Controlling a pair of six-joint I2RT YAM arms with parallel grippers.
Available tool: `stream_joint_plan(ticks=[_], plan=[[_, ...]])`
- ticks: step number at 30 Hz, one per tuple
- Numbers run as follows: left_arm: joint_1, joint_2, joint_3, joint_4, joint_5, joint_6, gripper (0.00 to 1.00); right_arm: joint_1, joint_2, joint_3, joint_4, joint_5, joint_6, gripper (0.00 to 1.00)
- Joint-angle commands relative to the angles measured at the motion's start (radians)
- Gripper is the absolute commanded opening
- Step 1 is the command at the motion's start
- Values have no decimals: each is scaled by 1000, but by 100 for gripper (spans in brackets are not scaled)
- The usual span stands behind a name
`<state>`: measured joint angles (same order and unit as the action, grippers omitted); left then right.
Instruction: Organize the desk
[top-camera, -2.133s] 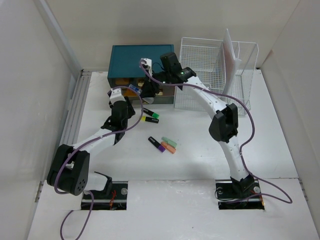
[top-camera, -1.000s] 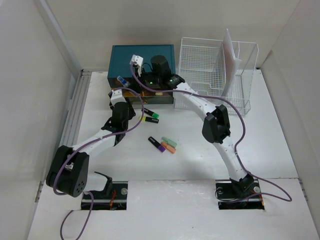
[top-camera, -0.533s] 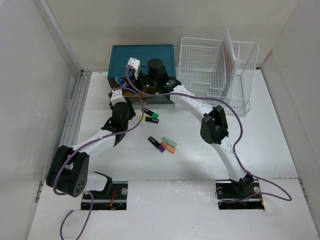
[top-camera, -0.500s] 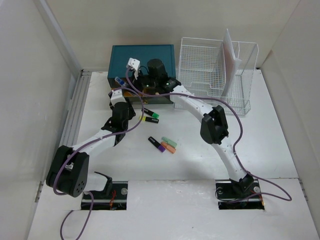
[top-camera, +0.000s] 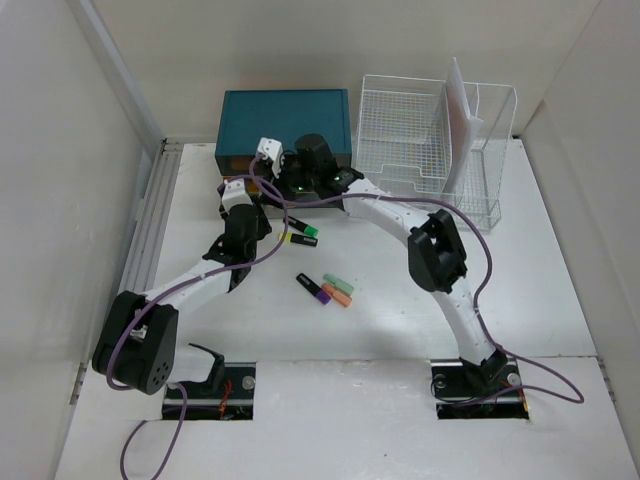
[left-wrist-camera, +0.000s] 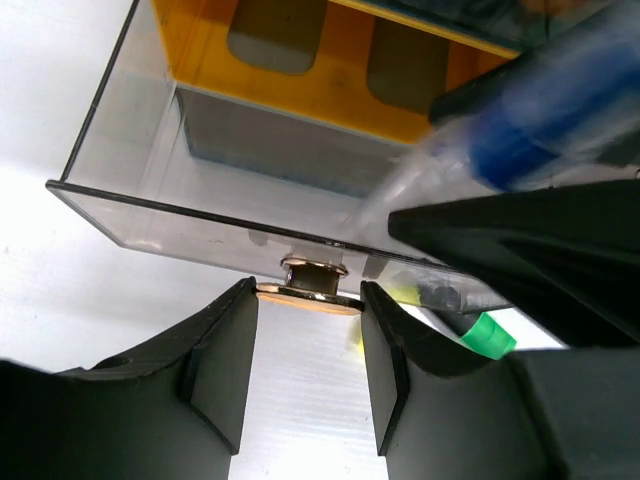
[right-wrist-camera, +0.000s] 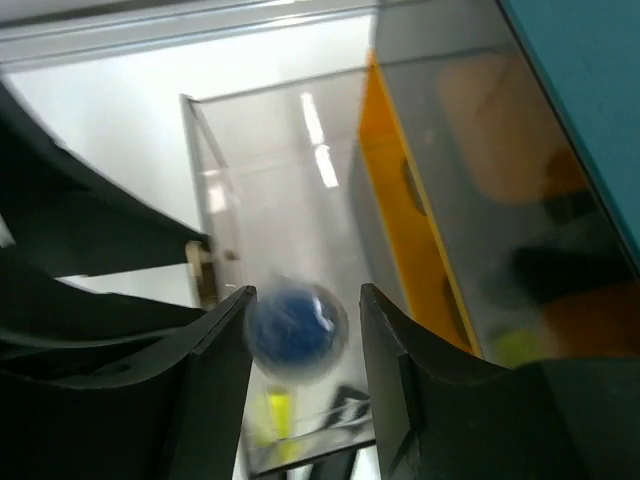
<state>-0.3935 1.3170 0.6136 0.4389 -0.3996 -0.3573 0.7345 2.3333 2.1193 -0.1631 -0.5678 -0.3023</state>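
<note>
My left gripper holds the clear drawer open by its gold handle; my right gripper pinches a blue pen above it; more pens wait on the desk.

Chest front masked, pen a blur

From above, both wrists cover the front of the teal drawer chest and most of its clear drawer. The blue pen between the right fingers is smeared. A gold knob shows only edge-on between the left fingers, which are cut off at the bottom edge.
</note>
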Motion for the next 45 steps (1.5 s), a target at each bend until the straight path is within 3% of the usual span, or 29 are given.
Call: stream_joint_plan(ticks=[1,13,23,27,29,33,36,45], plan=[[-18,-1,29,1,61,-42,8,8,-77,-44,-18,32,-30,52],[-18,41,47,11,51,-32,8,8,-252,-122,-18,32,-40,53],[-18,59,58,1,51,-32,8,8,-250,-124,-18,52,-20,53],[-18,59,67,1,51,-32,8,8,-279,-137,-38,138,-20,45],[-18,59,67,1,61,-32,7,8,-316,-172,-38,161,-41,31],[-18,59,58,1,61,-32,7,8,-327,-215,-38,192,-50,13],[-18,59,58,1,61,-23,7,8,-336,-242,-38,204,-50,4],[-8,59,58,11,61,-23,7,8,-420,-283,-13,204,-50,2]])
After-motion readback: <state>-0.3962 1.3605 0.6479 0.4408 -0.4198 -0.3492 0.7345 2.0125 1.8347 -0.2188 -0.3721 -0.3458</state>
